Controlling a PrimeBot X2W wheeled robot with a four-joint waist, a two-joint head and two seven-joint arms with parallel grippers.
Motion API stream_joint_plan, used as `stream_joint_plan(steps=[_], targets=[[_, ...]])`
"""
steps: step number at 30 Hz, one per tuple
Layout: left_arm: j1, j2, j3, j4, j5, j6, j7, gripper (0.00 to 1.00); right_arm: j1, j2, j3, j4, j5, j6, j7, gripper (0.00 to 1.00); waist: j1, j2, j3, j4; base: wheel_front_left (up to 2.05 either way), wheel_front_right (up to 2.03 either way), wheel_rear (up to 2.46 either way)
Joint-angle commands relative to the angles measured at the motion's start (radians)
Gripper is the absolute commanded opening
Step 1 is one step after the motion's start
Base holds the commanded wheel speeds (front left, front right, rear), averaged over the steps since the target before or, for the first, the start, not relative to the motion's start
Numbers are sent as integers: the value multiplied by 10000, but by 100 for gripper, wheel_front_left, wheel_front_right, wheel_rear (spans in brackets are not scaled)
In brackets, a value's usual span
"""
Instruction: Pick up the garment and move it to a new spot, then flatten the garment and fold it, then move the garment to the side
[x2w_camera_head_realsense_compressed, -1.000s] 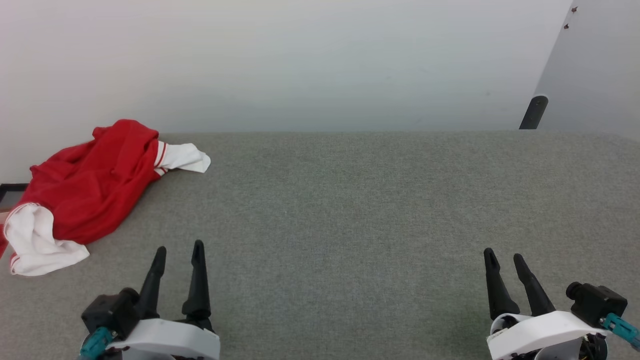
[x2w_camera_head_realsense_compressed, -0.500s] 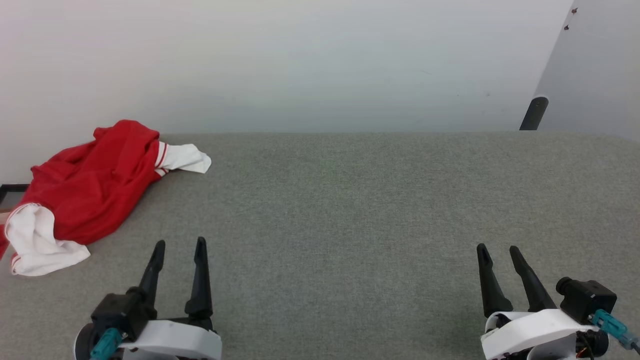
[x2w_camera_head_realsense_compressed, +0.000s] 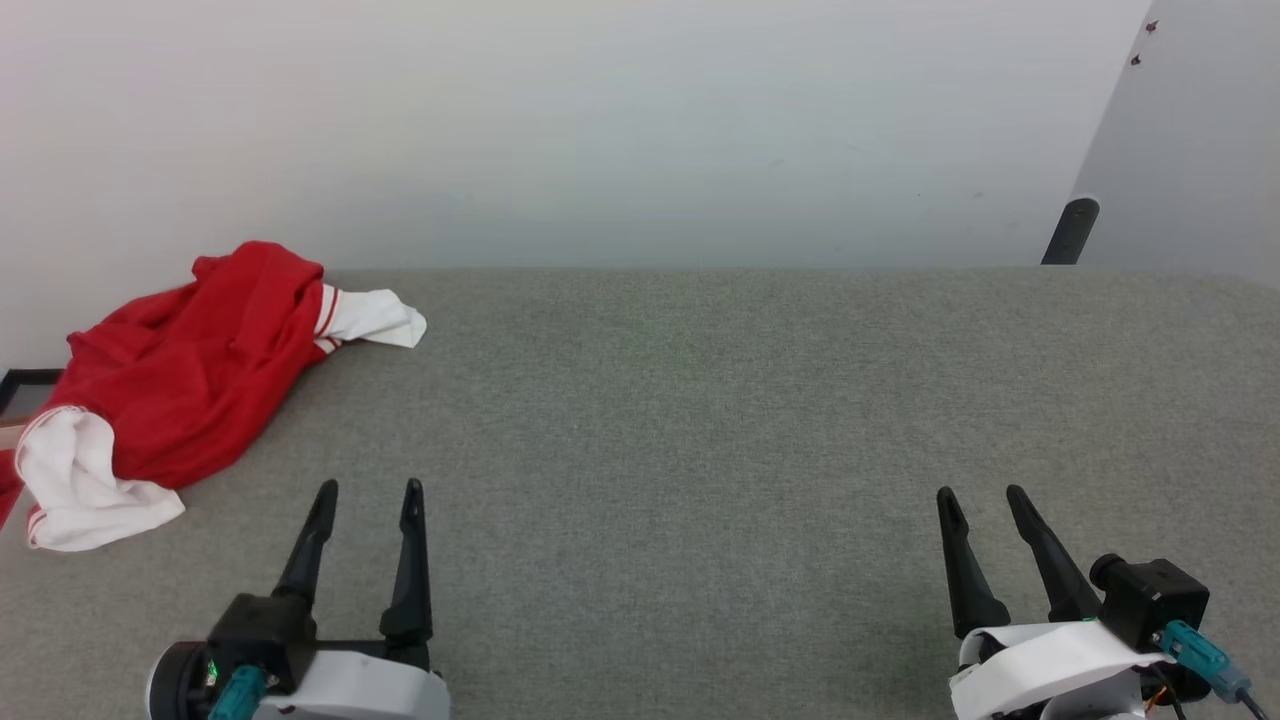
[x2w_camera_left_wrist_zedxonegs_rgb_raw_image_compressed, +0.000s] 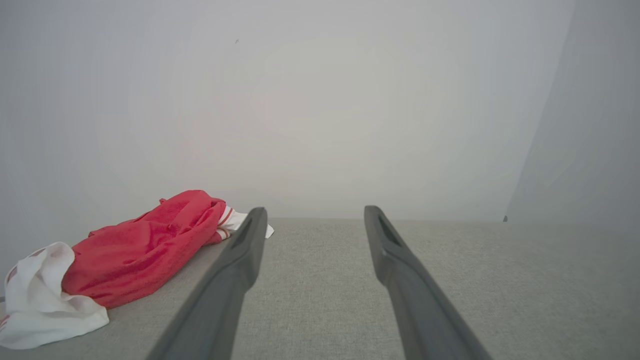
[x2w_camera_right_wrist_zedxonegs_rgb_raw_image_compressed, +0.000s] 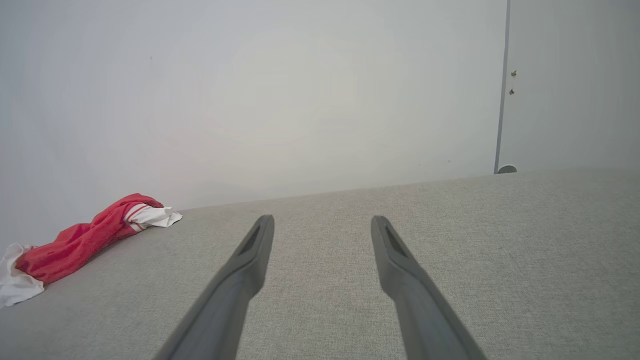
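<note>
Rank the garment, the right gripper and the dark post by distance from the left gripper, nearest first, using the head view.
1. The garment: crumpled on the left, nearest the left gripper.
2. The right gripper: across the table, lower right.
3. The dark post: behind the far right corner.

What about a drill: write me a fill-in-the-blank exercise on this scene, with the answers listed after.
1. The crumpled jersey lies on the robot's ____ side of the grey fabric surface.
2. Its body is red and its sleeves are ____.
3. The left gripper and the right gripper both stand ____, holding nothing.
Missing words: left; white; open.
</note>
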Motion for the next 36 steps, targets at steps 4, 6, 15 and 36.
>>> stream_joint_plan(steps=[4,6,15,36], targets=[[118,-20,17,14,363,-84,-122,100,-96,-7,65,-54,-370,7,-128,100,0,0,-52,19,0,0,0],[137,-28,46,101,403,-106,-169,100,-85,-8,88,-60,-506,7,-177,100,0,0,-81,40,0,0,0],[-51,-67,257,634,-59,-165,-166,100,47,-6,295,-42,-455,7,-186,100,0,0,-275,433,0,0,0],[247,93,1271,962,-233,-343,-166,100,-30,-9,1474,238,237,7,-171,100,0,0,-885,2922,0,0,0]])
